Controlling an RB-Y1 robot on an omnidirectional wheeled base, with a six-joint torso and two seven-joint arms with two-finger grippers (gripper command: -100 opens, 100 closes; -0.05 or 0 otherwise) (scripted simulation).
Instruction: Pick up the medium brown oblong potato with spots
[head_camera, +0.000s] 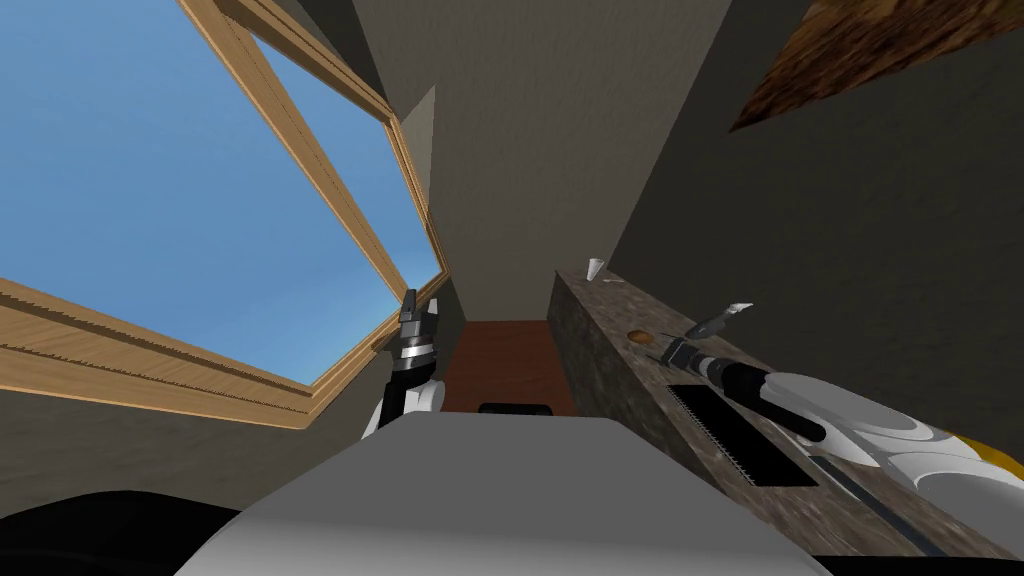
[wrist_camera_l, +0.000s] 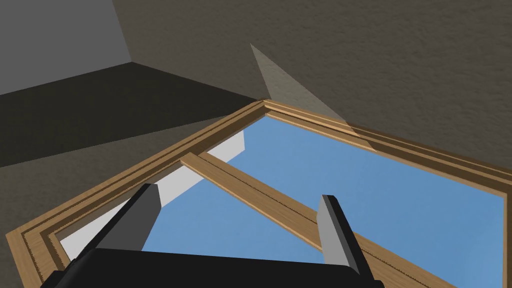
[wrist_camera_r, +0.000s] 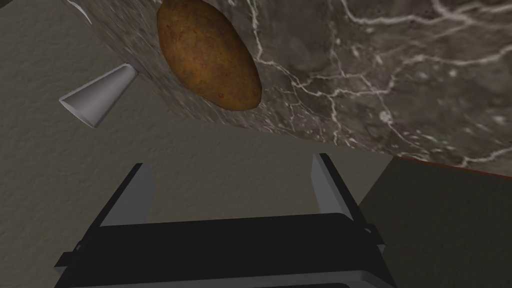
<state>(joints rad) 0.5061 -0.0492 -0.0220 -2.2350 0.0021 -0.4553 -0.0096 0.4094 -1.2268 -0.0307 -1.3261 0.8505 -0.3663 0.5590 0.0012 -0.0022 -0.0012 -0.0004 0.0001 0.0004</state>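
A brown, oblong potato (head_camera: 638, 337) with reddish spots lies on the dark marbled counter (head_camera: 600, 340), near its front edge. In the right wrist view the potato (wrist_camera_r: 207, 55) is just ahead of my right gripper (wrist_camera_r: 232, 165), a little off to one side and not between the fingers. That gripper is open and holds nothing. In the head view my right gripper (head_camera: 670, 351) hovers over the counter just short of the potato. My left gripper (head_camera: 419, 308) is raised by the window, open and empty (wrist_camera_l: 239, 194).
A small white cup (head_camera: 596, 267) stands at the counter's far end, shown also in the right wrist view (wrist_camera_r: 97, 95). A grey faucet (head_camera: 722, 318) and a dark sink (head_camera: 745, 440) lie beside my right arm. A reddish floor strip (head_camera: 505, 365) runs between window wall and counter.
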